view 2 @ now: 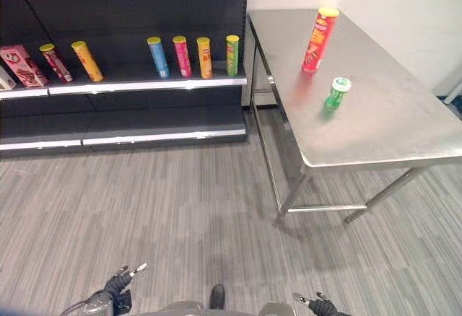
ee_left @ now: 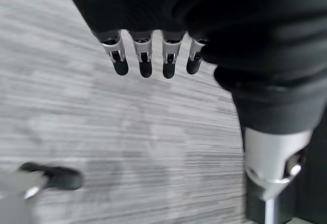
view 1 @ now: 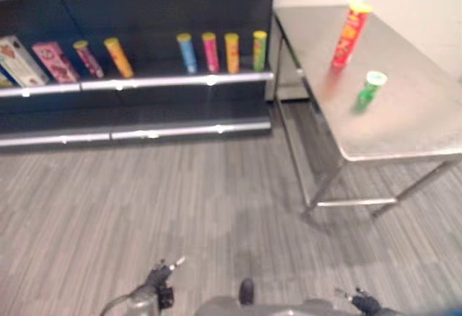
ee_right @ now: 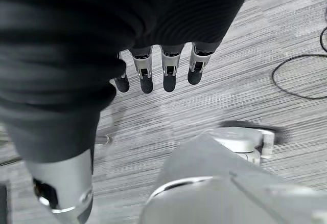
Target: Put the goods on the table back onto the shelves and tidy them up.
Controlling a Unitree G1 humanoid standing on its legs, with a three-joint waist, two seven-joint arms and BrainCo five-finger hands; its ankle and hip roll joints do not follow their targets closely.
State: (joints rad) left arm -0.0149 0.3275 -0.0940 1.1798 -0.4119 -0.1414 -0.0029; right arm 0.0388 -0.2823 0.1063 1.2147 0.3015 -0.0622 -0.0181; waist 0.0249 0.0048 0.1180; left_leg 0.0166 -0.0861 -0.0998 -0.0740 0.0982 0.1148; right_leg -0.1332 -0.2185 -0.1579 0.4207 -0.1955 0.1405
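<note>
Two cans upright on table [view 2: 404, 125]: red [view 2: 319, 39], green [view 2: 336, 94] | both hands [ee_left: 148, 60] [ee_right: 158, 73] empty, fingers relaxed

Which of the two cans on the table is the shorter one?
The green can, standing nearer the table's front edge. It is short with a pale lid, while the red can behind it is a tall tube with a yellow lid.

eight tubes [view 2: 320, 39], two boxes [view 2: 22, 66], one table [view 2: 404, 128], one shelf unit [view 2: 144, 85].
</note>
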